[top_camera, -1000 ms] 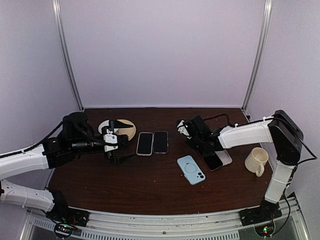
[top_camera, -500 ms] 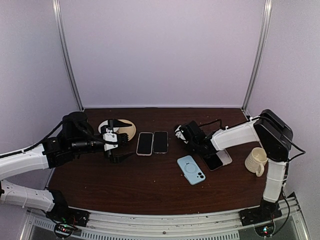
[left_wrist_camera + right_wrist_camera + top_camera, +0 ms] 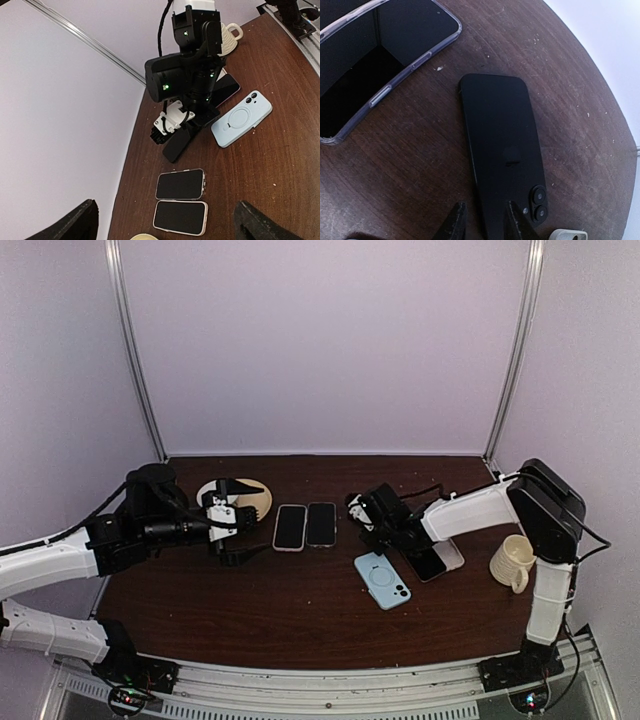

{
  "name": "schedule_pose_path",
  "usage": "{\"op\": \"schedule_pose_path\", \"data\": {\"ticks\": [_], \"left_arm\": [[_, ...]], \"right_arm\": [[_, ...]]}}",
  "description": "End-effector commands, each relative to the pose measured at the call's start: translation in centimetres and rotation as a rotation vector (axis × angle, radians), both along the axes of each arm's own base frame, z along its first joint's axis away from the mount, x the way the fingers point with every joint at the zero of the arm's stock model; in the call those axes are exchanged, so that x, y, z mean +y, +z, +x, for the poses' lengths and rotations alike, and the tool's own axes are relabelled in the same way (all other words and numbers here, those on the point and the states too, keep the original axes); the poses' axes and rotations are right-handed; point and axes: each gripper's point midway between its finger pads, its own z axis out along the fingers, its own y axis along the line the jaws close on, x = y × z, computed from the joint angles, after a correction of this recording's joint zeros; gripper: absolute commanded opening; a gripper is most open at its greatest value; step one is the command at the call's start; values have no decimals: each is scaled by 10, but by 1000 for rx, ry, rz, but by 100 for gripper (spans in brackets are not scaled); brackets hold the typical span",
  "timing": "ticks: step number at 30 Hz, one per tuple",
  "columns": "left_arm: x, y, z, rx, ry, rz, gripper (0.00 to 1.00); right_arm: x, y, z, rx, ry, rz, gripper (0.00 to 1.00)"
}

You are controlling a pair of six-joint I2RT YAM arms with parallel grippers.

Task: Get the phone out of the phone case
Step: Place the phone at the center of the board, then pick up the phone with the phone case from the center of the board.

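We find the bare black phone (image 3: pixel 500 150) lying back up on the dark brown wooden desk (image 3: pixel 410 170). It sits just beside the clear flexible phone case (image 3: pixel 395 82) and apart from it. The case looks dark inside, and we cannot tell whether another handset fills it.

The right arm's fingers (image 3: pixel 456 222) stand narrowly parted over the phone's near end. A sliver of desk shows between one finger and the phone's edge, so we judge nothing is clamped. The left arm's fingers (image 3: pixel 82 222) are spread wide, well away, holding nothing.

In the right wrist view the phone's long axis runs away from the fingers, leaning up and left. Its twin camera lenses are at the near end.

We expect the phone to be stiff, thin, fairly dense and slick on its glossy back. It is best pinched across its two long edges near the middle, never on the lenses.
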Motion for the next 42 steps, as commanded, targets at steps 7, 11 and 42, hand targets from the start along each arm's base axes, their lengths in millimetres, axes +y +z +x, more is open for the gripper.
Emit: {"op": "schedule_pose_path", "data": {"ticks": [7, 11, 42], "left_arm": [[5, -3, 39, 77, 218, -90, 98], [18, -2, 70, 204, 447, -164, 98], [13, -155, 130, 1086, 1466, 7, 98]], "right_arm": [[10, 53, -4, 2, -18, 162, 69], [7, 76, -8, -6, -46, 216, 88], [-75, 107, -80, 134, -284, 292, 99]]}}
